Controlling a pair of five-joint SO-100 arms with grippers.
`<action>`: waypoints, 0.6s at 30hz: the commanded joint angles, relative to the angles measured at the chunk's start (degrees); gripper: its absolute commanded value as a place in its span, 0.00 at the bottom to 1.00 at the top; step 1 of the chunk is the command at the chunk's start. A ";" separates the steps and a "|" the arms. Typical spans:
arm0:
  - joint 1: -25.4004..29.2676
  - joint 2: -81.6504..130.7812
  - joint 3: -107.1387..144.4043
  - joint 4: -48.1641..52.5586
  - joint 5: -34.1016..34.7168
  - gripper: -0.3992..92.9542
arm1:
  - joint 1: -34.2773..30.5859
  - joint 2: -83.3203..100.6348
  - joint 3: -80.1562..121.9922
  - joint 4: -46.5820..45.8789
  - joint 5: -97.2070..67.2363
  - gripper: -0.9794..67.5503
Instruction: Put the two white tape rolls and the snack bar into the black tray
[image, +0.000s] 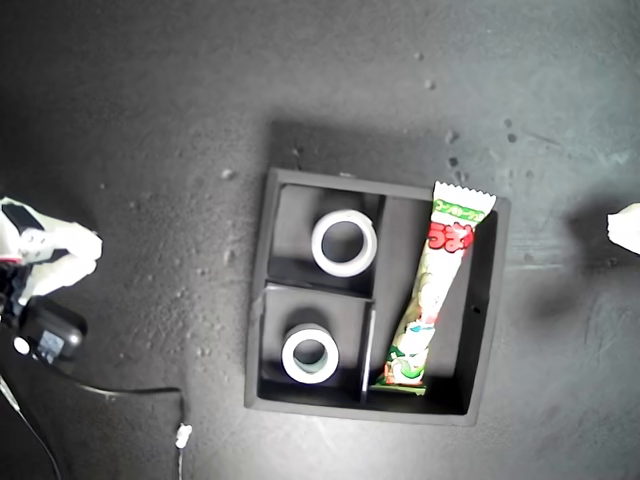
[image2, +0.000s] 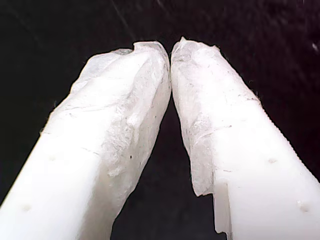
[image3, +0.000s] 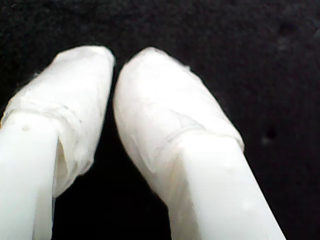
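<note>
The black tray (image: 258, 300) lies in the middle of the exterior view. One white tape roll (image: 344, 267) lies flat in its upper small compartment, and the other tape roll (image: 290, 356) lies in the lower small one. The snack bar (image: 430, 300) lies in the long compartment, its top end resting over the tray's wall. My first gripper (image2: 171, 52) is shut, tips touching, over bare dark surface. My second gripper (image3: 114, 65) is shut with nothing between its fingers. White-wrapped arm ends show at the exterior view's left (image: 55, 255) and right (image: 626, 228) edges, both far from the tray; which is which cannot be told.
A black cable (image: 120, 392) with a small white plug (image: 183, 435) runs along the dark tabletop at the exterior view's lower left. A black motor block (image: 45, 335) of the arm sits there too.
</note>
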 joint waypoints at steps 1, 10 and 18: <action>-0.35 2.72 3.25 2.11 0.79 0.01 | 1.32 0.26 0.70 9.93 4.83 0.01; 0.26 2.72 3.25 2.11 0.97 0.01 | 0.26 0.26 0.70 10.55 4.57 0.01; 0.26 2.72 3.25 2.11 -0.26 0.01 | -0.26 0.26 0.70 11.69 6.59 0.01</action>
